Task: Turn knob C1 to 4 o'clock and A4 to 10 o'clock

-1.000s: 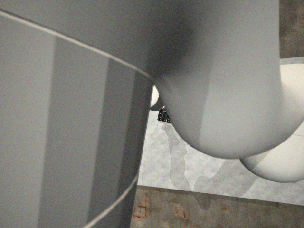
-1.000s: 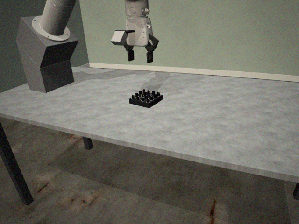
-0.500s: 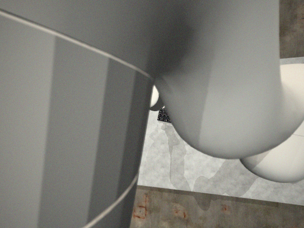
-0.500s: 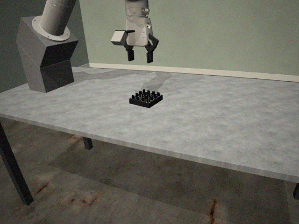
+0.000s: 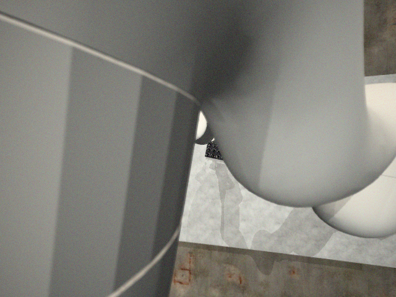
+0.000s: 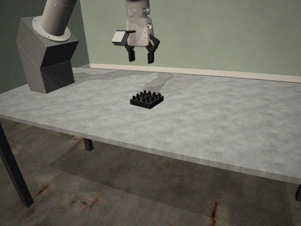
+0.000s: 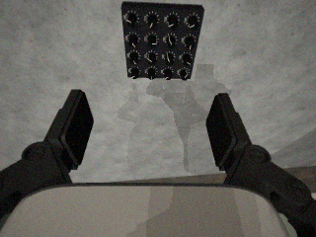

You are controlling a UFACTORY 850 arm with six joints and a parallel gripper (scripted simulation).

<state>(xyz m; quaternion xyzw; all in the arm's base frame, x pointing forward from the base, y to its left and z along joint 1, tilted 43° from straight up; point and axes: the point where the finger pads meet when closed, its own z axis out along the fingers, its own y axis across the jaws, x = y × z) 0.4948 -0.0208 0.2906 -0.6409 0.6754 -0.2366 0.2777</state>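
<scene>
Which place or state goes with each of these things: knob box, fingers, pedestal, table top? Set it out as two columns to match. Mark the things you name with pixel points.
1. knob box [image 5: 210, 154] [image 6: 140, 104] [image 7: 162, 6]
2. fingers [image 6: 131, 55]
3. pedestal [image 6: 32, 58]
4. table top [image 5: 204, 220] [image 6: 194, 121] [image 7: 44, 64]

A. grey, under the round flange at the arm's foot
B. black, standing on the pale surface
C. pale and mottled, beneath the black box
D. spread apart, nothing between them

1-B; 2-D; 3-A; 4-C

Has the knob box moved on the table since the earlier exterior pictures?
No, the knob box keeps its place relative to the grey pedestal.
</scene>
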